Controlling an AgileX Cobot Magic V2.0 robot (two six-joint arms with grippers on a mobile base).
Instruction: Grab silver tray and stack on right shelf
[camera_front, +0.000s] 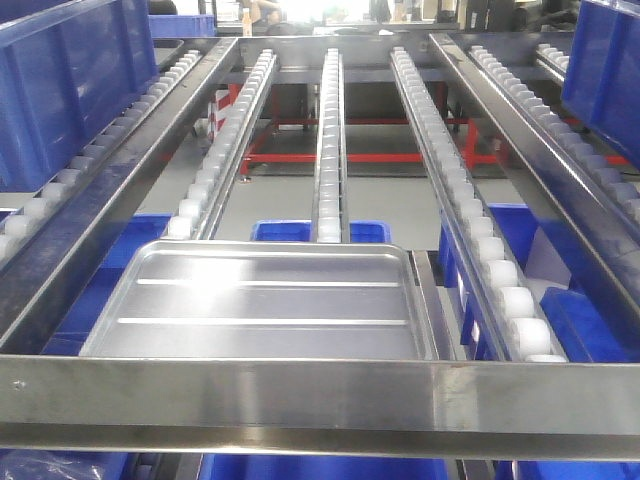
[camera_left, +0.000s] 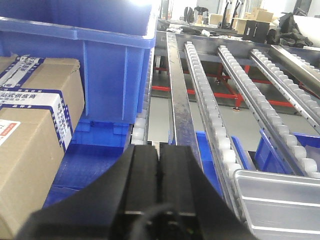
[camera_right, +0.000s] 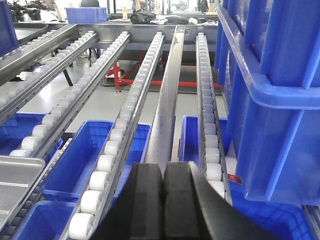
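The silver tray (camera_front: 260, 300) lies flat on the white rollers of the right shelf, its near rim against the broad steel front bar (camera_front: 320, 395). Two long ridges run across its floor. One corner of the tray (camera_left: 280, 205) shows at the lower right of the left wrist view, and an edge of it (camera_right: 15, 180) at the lower left of the right wrist view. My left gripper (camera_left: 159, 150) is shut and empty, left of the tray. My right gripper (camera_right: 164, 167) is shut and empty, right of the tray. Neither gripper shows in the front view.
Big blue bins sit on the neighbouring lanes at left (camera_front: 60, 70) and right (camera_front: 610, 60). Cardboard boxes (camera_left: 30, 125) stand left of the left arm. A blue bin (camera_right: 270, 100) is close on the right arm's right. Blue crates (camera_right: 95, 150) lie under the rails.
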